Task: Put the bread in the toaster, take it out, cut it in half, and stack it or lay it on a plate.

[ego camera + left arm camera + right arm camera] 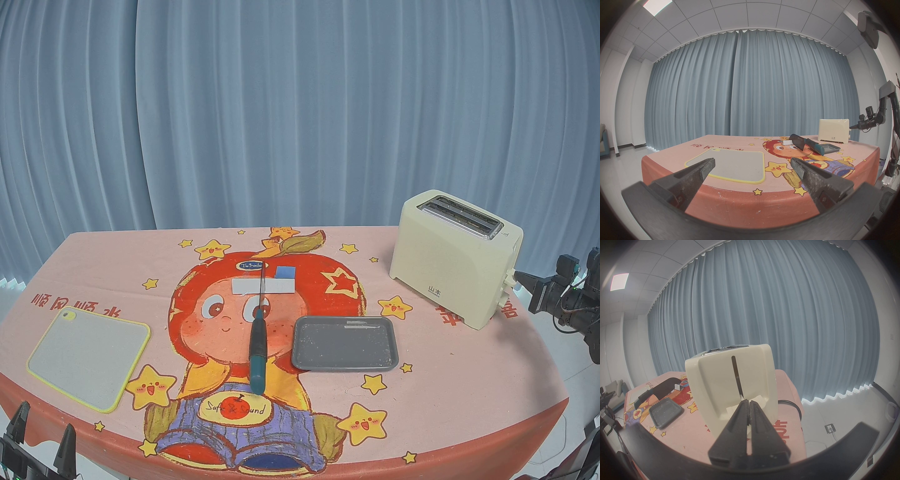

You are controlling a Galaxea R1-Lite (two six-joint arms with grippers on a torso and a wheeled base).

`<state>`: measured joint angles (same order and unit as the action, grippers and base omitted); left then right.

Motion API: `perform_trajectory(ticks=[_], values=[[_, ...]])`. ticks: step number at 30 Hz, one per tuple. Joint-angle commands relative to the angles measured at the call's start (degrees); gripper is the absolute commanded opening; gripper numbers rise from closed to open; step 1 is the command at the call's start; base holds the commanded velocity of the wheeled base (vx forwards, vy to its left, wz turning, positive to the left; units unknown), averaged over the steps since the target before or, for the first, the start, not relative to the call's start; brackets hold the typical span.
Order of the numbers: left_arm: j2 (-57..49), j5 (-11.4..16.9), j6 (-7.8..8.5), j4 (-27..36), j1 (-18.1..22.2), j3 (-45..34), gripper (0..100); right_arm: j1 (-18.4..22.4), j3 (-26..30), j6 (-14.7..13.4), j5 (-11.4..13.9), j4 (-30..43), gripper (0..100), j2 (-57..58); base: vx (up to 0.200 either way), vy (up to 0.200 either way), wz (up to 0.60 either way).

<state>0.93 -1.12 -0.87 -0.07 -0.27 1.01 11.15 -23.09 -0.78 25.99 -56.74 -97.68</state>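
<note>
Cream toaster (709, 380), side lever (759, 399) at closed right pincer (749, 402)

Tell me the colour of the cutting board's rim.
Yellow; the cutting board shows best in the head view.

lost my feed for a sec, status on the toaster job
Left claw open near cutting board. Right claw shut at toaster lever, lever down. Knife and tray mid-table, clear of both arms.
</note>
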Motion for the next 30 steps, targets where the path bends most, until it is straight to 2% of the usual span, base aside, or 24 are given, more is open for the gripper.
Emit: perform_trajectory(ticks=[1, 9, 23, 30], values=[[-0.31, -0.02, -0.01, -0.01, 0.00, -1.01, 100, -0.34, 0.06, -0.01, 0.11, -0.57, 0, 1.71, 0.000, 0.000, 0.00], [-0.31, -0.02, -0.01, -0.01, 0.00, -1.01, 100, -0.61, 0.59, -0.01, 0.11, -0.39, 0, 4.61, 0.000, 0.000, 0.00], [-0.31, -0.02, -0.01, -0.01, 0.00, -1.01, 100, -2.54, 5.60, 0.60, 0.03, -0.57, 0, 9.70, 0.000, 0.000, 0.00], [-0.31, -0.02, -0.01, -0.01, 0.00, -1.01, 100, -2.54, 5.77, 0.60, 0.11, -0.48, 0, 11.55, 0.000, 0.000, 0.00]])
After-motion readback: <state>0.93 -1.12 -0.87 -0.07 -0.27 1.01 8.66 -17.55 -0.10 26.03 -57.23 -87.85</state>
